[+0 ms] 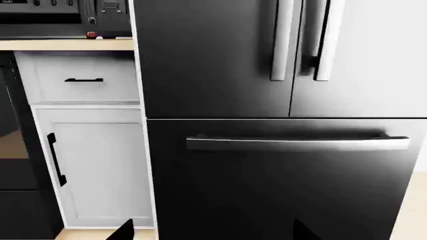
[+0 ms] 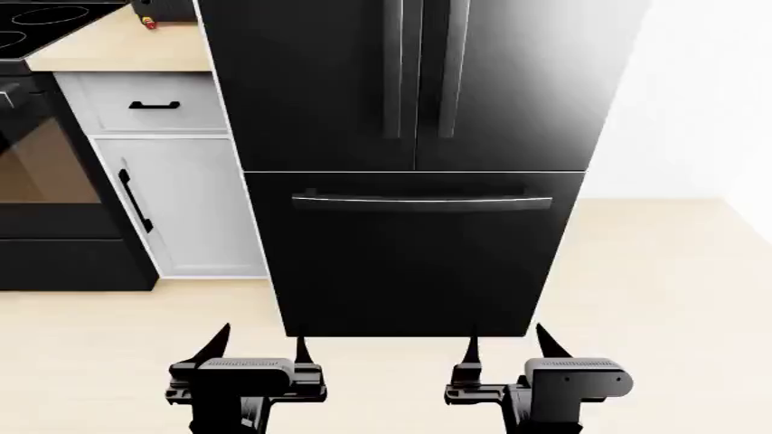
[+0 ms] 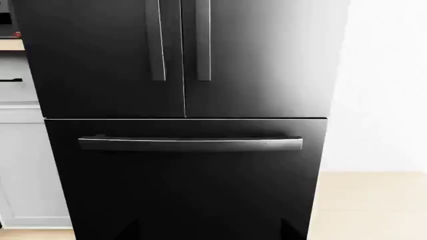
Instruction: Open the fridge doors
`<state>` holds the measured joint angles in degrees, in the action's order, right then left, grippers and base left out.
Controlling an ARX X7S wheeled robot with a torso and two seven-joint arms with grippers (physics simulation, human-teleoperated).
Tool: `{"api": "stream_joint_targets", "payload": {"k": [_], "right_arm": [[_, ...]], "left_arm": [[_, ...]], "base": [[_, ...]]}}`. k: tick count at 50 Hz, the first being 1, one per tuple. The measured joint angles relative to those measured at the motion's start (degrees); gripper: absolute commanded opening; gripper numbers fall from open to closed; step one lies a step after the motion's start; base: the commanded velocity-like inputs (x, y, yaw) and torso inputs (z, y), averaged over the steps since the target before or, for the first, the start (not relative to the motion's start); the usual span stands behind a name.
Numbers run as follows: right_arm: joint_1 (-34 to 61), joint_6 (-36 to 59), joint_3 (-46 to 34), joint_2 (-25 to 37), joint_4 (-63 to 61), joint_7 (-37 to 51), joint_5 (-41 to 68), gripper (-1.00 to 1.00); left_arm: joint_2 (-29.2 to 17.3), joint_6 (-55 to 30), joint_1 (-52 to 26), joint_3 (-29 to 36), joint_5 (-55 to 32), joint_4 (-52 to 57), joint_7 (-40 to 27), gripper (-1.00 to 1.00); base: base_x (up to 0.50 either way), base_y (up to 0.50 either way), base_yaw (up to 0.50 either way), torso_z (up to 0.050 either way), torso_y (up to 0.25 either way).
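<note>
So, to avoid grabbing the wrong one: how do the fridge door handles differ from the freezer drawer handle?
The fridge door handles are two vertical bars side by side at the centre seam, up high; the freezer drawer handle is one horizontal bar, lower and spanning most of the drawer. All are dark and glossy.

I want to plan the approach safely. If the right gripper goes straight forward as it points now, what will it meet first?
Most likely the freezer drawer front, below its bar handle. The right gripper sits low, well under the fridge doors; nothing stands between, though depth is unclear.
</note>
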<state>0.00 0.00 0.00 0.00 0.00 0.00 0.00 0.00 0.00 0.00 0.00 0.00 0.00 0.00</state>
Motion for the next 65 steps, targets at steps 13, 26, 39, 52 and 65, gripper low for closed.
{"api": "stream_joint_targets", "payload": {"k": [13,26,39,52,65], "right_arm": [[1.2,0.5,-2.1,1.4,1.0,1.8,1.3,1.0],[2.7,0.3,-4.4,2.7,2.8,4.0,2.4,1.0],[2.6,-0.5,-6.0,3.8,2.6,5.4,2.3,1.0],[2.7,-1.1,-7.4,4.9,2.9,6.5,3.0,1.0],[3.0,-1.2,-8.5,5.7,3.2,7.6,3.7,1.0]], "left_arm": [[-1.3,-0.1,-0.6,1.5,-1.4,-0.7,-2.6,1.0],[-2.7,-0.7,-1.4,3.0,-1.9,-1.7,-6.1,1.0],[-3.6,-0.7,-1.7,4.1,-2.2,-2.5,-8.0,1.0],[-4.6,-0.7,-2.0,5.3,-3.0,-3.0,-9.6,1.0],[-5.4,-0.5,-2.1,6.3,-4.0,-3.1,-10.7,1.0]], "base": [[0.0,0.0,0.0,0.0,0.0],[0.0,0.0,0.0,0.0,0.0],[0.24,0.0,0.0,0.0,0.0],[0.35,0.0,0.0,0.0,0.0],[0.35,0.0,0.0,0.0,0.0]]}}
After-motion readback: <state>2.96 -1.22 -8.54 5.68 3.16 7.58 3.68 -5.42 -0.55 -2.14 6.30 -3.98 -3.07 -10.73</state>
